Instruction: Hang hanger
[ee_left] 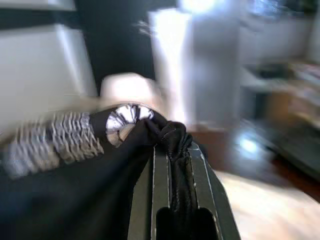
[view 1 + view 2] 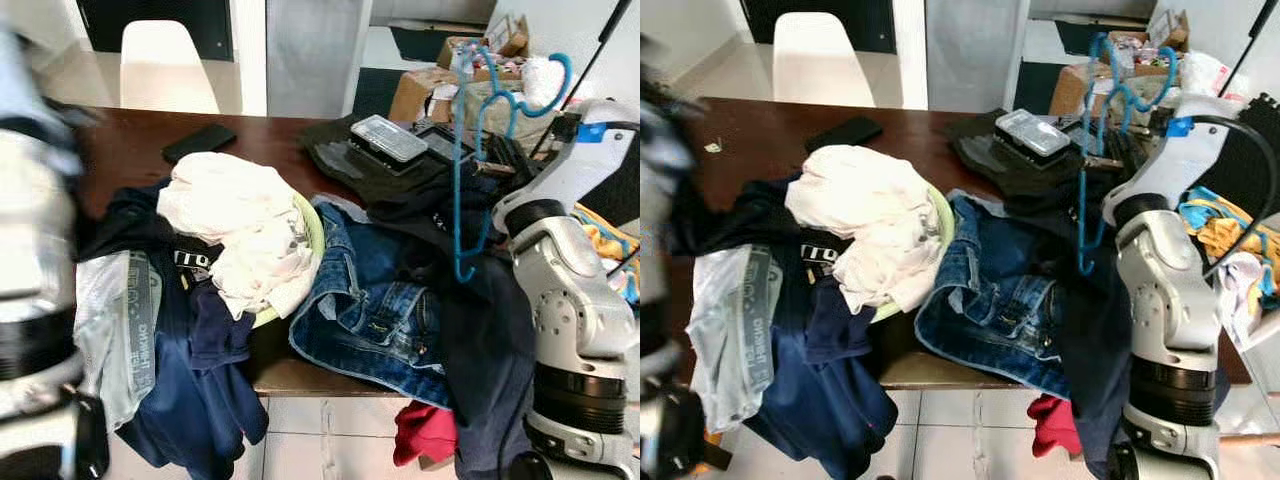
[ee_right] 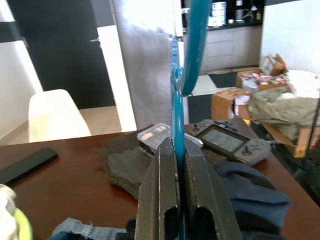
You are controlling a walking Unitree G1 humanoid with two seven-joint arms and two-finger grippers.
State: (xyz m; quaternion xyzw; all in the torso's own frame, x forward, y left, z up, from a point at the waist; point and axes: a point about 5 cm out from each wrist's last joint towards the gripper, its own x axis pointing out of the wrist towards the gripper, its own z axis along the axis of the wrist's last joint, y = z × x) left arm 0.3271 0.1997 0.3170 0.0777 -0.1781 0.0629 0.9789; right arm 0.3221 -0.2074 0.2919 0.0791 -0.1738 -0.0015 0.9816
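A: What's on the left?
B: The left gripper, jaws pinching black cloth, likely to lift it.
A: And right?
B: The right gripper clamps the thin blue plastic hanger, its hook rising above the jaws over the clothes-strewn dark wooden worktop.

A brown tabletop is covered with clothes. A white top lies bunched up on a yellow-green thing whose edge peeks out beside it. Blue jeans lie just beside it, near the front edge. A dark blue garment hangs over the front edge. A black phone lies flat near the far side. A clear plastic box sits on a dark cloth. A grey game console lies next to it. A white chair stands behind the tabletop. Something red shows below the edge. Cardboard boxes stand on the floor farther back.
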